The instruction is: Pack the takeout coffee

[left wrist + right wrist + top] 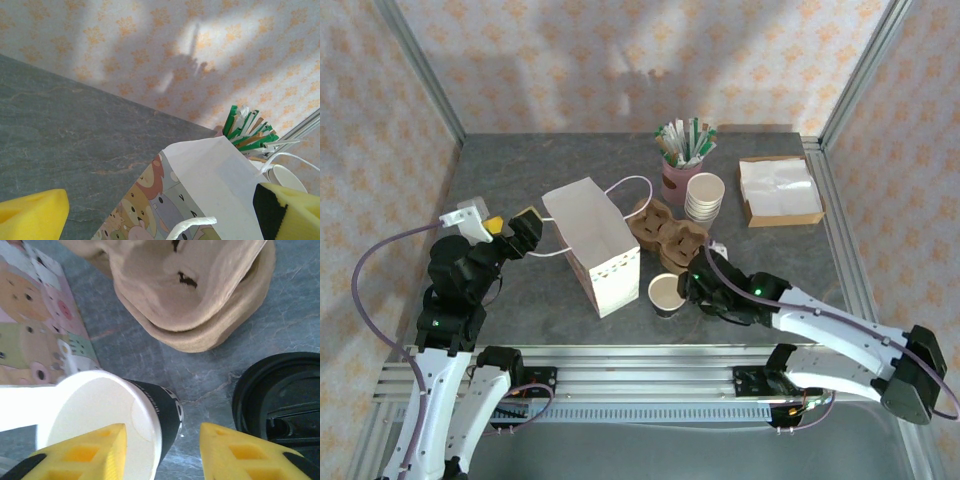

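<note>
wrist-view black lid [282,390] beside lidless cup [95,407]

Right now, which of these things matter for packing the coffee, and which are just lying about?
For the job: takeout coffee with black lid; paper bag; right end effector, open near the coffee.

Lying about: stacked cream cups; pink cup of sachets; napkin box; pulp cup carriers; lidless black cup.

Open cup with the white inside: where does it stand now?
Top view: the open cup stands near the front edge of the table, right of the paper bag, with the right gripper at its right side.
</note>
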{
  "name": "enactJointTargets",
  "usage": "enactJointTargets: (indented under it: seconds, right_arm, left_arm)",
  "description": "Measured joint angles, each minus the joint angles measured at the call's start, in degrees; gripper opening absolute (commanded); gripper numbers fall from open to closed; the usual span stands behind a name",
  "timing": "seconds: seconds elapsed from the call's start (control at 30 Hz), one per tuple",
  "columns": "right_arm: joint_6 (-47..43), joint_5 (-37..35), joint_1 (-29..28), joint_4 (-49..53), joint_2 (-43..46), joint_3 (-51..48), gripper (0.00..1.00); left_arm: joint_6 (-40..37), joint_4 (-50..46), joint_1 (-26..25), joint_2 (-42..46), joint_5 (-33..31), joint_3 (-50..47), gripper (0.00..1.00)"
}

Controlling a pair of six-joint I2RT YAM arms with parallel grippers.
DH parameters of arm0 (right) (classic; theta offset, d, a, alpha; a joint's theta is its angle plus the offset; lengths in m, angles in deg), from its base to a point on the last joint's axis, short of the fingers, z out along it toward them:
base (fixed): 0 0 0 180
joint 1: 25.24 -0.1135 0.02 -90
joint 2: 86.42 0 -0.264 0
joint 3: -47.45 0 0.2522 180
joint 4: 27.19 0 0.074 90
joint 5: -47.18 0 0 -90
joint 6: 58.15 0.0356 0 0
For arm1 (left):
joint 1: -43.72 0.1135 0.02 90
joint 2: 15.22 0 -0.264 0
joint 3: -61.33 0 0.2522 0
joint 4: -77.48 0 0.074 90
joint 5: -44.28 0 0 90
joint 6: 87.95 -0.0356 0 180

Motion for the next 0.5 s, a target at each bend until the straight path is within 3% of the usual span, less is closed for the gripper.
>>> enactJointTargets:
  seconds: [0.23,0.33,0.5]
  right_arm:
    - [3.5,-5.7,1.0,6.0,7.5,1.9,0.73]
    - [4.5,-5.9,5.2,7.4,10.1,-0.1,0.81]
    - [5.4,-1.0,13.8,7.3,13.5,-7.4,0.85]
  left_arm:
    - [0.0,0.0,0.0,0.0,0.0,0.0,0.96]
    - [0.0,0.0,0.0,0.0,0.0,0.0,0.97]
    - [0.0,0.0,0.0,0.0,0.0,0.0,0.97]
